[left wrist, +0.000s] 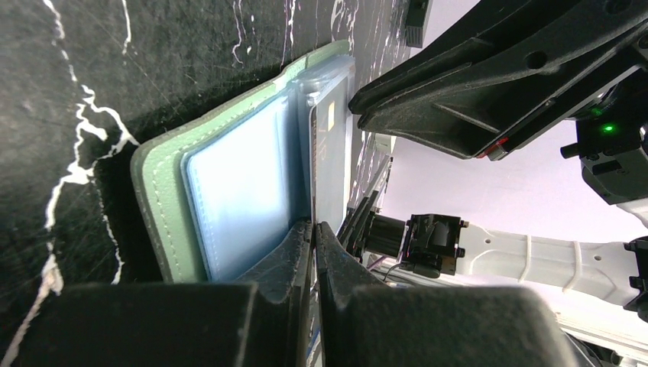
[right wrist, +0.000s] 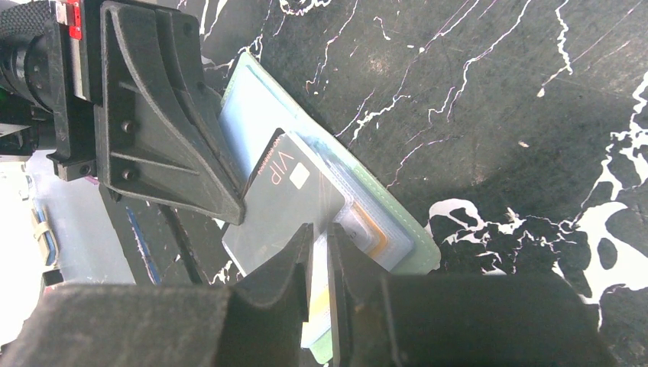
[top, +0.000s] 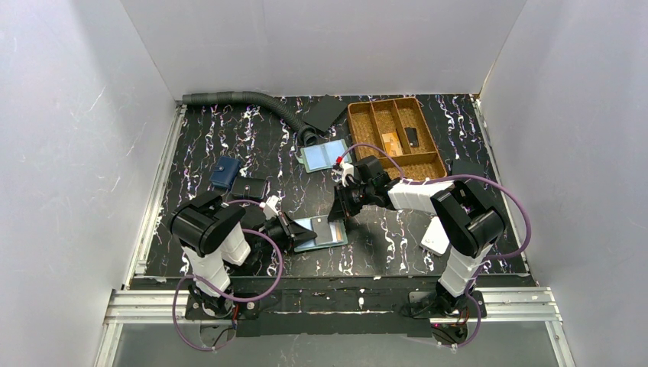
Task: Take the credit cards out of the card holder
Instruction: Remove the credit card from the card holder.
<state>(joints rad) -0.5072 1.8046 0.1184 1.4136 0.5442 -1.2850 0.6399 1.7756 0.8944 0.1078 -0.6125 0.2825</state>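
We see the holder (top: 325,237) lying open on the table (top: 252,145) between our arms. Our left claw (left wrist: 314,226) is pinched tight on a dark card (right wrist: 286,199), partly out of its sleeve. Our right claw (right wrist: 321,233), narrow, is just over the holder's right part, gripping nothing.

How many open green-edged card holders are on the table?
2: the near holder at front centre; the far holder left of the wooden tray. None looks hidden.

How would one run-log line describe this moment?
left gripper: shut on dark card | right gripper: narrow, empty, over card holder | card: angled over holder, not yet clear | task: unfinished
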